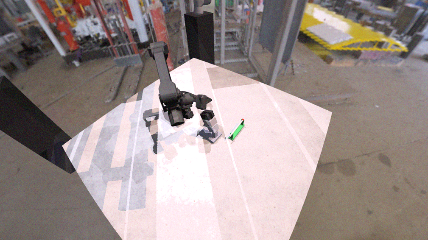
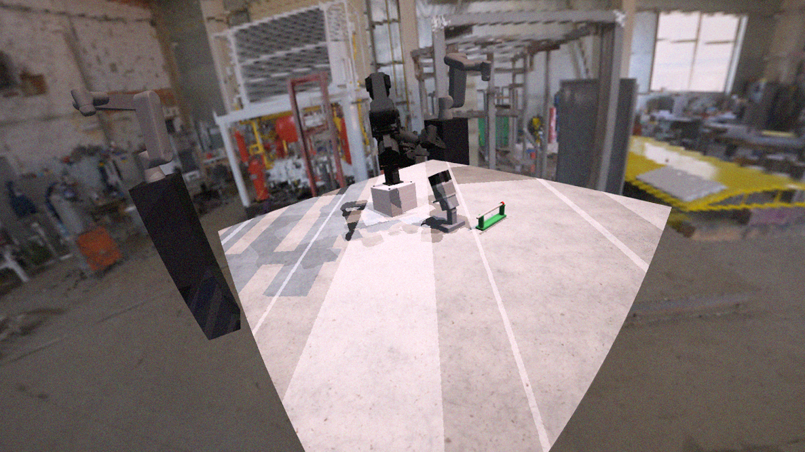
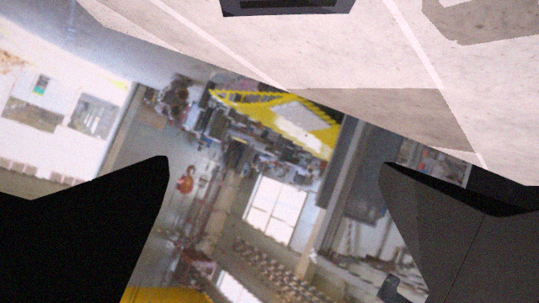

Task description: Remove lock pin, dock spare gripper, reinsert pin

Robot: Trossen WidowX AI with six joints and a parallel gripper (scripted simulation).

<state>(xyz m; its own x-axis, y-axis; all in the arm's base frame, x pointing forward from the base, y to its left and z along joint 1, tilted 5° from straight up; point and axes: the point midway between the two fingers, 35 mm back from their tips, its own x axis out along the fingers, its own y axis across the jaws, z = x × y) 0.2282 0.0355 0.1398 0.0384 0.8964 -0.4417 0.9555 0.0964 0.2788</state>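
My gripper is open and empty, raised just above and behind the spare gripper. The spare gripper stands tilted on the mount, with its black end up; how deep its spigot sits in the socket is too small to tell. A dark grey end with a black slot, apparently the spare gripper's, shows at the top edge of the wrist view. The lock pin, white with a red end, lies across the two uprights of the green rack.
The green rack stands just right of the mount in the top and exterior views. The arm's pale base block is left of the mount. Two dark pillars with pale brown and grey arms stand beyond the table edges.
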